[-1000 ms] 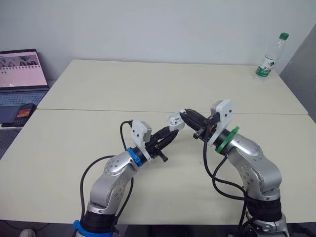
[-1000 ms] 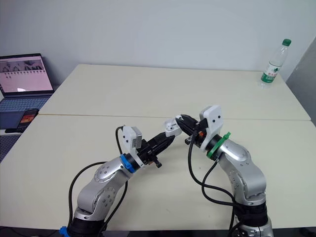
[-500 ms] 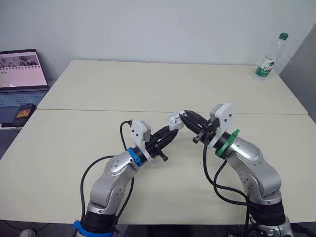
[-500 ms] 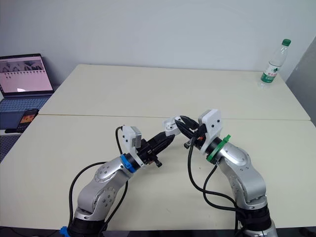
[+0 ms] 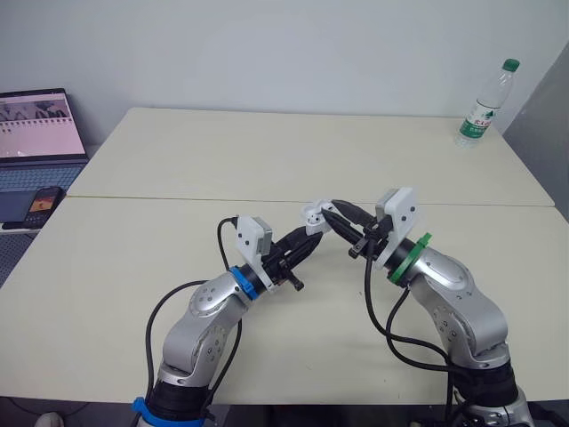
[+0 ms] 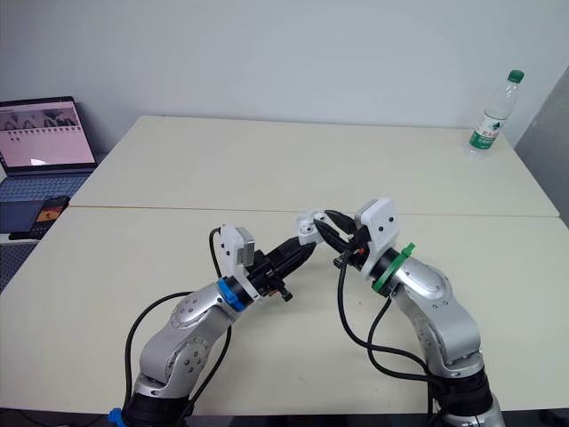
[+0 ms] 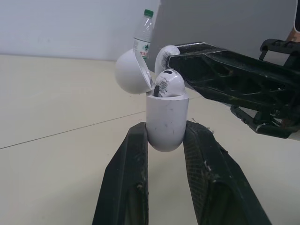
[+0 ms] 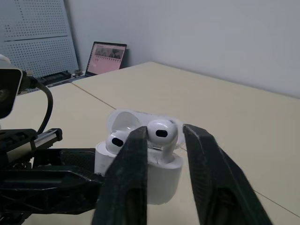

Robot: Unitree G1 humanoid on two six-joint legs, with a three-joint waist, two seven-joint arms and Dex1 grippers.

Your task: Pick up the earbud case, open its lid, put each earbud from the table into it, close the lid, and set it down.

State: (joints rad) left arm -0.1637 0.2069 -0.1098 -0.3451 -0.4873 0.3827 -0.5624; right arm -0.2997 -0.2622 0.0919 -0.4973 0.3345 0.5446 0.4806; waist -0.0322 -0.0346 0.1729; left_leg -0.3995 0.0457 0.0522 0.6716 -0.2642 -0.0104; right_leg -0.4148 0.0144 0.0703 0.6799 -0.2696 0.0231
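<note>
Glossy white earbud case (image 7: pixel 166 124), lid (image 7: pixel 132 72) open, two earbuds (image 7: pixel 168 84) inside.

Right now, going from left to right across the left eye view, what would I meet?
First the laptop, then the open earbud case, then the water bottle.

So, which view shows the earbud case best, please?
Left wrist view: the earbud case, lid open, sits unobstructed in the left gripper. The right wrist view hides part of it; eye views show it small.
</note>
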